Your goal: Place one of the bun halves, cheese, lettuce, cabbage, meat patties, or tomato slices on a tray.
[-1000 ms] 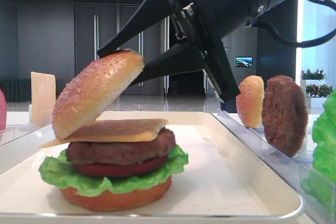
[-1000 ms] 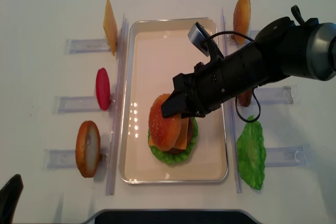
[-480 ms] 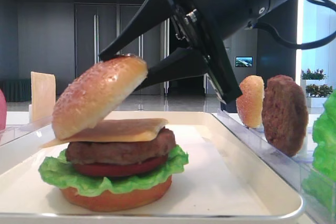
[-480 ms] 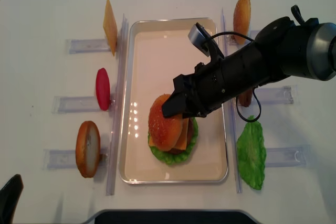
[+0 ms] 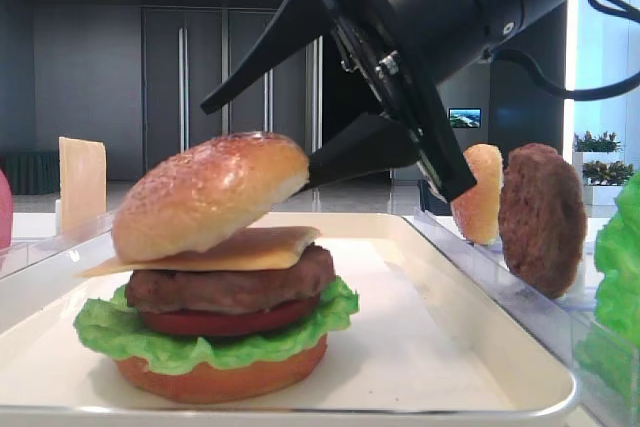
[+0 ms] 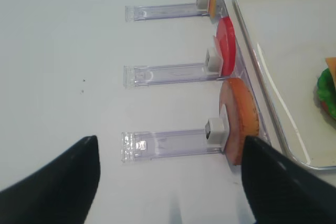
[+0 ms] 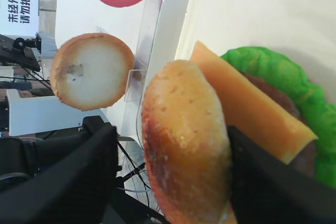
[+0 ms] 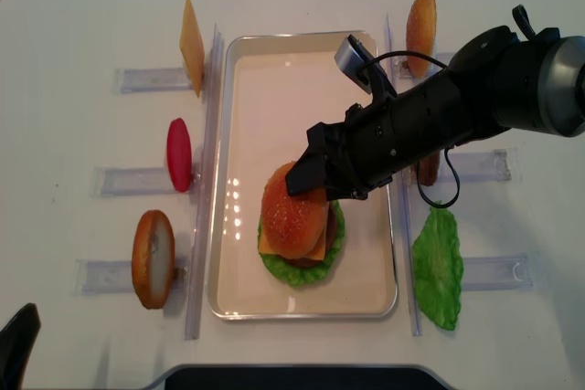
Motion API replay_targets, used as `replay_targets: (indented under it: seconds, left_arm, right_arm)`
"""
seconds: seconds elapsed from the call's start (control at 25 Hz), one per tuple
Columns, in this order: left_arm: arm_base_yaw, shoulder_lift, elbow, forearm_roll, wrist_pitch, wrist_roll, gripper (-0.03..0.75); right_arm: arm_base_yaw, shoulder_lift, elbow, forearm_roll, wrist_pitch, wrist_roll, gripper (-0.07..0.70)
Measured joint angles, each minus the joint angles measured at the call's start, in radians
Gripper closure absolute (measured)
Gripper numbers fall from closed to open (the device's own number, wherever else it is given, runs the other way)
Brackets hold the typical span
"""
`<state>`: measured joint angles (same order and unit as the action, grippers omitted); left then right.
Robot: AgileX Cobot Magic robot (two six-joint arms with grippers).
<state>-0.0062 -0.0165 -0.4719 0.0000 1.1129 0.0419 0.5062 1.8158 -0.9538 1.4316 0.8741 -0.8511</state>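
A sesame bun top [image 5: 210, 192] lies tilted on the cheese [image 5: 262, 245] of a burger stack: patty [image 5: 230, 287], tomato, lettuce [image 5: 180, 342] and bun base on the cream tray [image 8: 274, 70]. My right gripper [image 8: 298, 180] is open around the bun top [image 7: 184, 140]. Its upper finger [image 5: 260, 57] stands clear above the crust, and the lower finger touches the bun's right edge. My left gripper [image 6: 170, 182] hangs open over bare table, left of the tray, with nothing between its fingers.
Clear racks flank the tray. The left ones hold a cheese slice [image 8: 191, 34], a tomato slice [image 8: 178, 154] and a bun half [image 8: 153, 258]. On the right stand another bun [image 8: 421, 29], a patty [image 5: 542, 217] and a lettuce leaf [image 8: 438, 267].
The bun top has dropped and partly levelled onto the cheese. The right jaws have spread apart and let go of it, and the upper finger has lifted off the crust.
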Motion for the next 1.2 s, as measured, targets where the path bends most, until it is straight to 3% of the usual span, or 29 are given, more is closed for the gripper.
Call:
replay_targets:
  seconds: [0.12,0.24,0.68,1.0,1.2]
  left_arm:
    - [0.000,0.000,0.000,0.000,0.000,0.000,0.073]
    - [0.000,0.000,0.000,0.000,0.000,0.000,0.073]
    - [0.000,0.000,0.000,0.000,0.000,0.000,0.073]
    - [0.000,0.000,0.000,0.000,0.000,0.000,0.073]
    - [0.000,0.000,0.000,0.000,0.000,0.000,0.073]
  right_arm:
    - [0.000,0.000,0.000,-0.013,-0.015,0.019,0.163]
    - [0.000,-0.001,-0.013,-0.101,-0.026,0.089,0.134]
    - [-0.002,-0.129,-0.046,-0.399,-0.110,0.369,0.125]
    - [-0.002,-0.224,-0.123,-0.702,-0.095,0.665,0.125]
    - [-0.002,-0.263,-0.175,-0.888,-0.038,0.840,0.125]
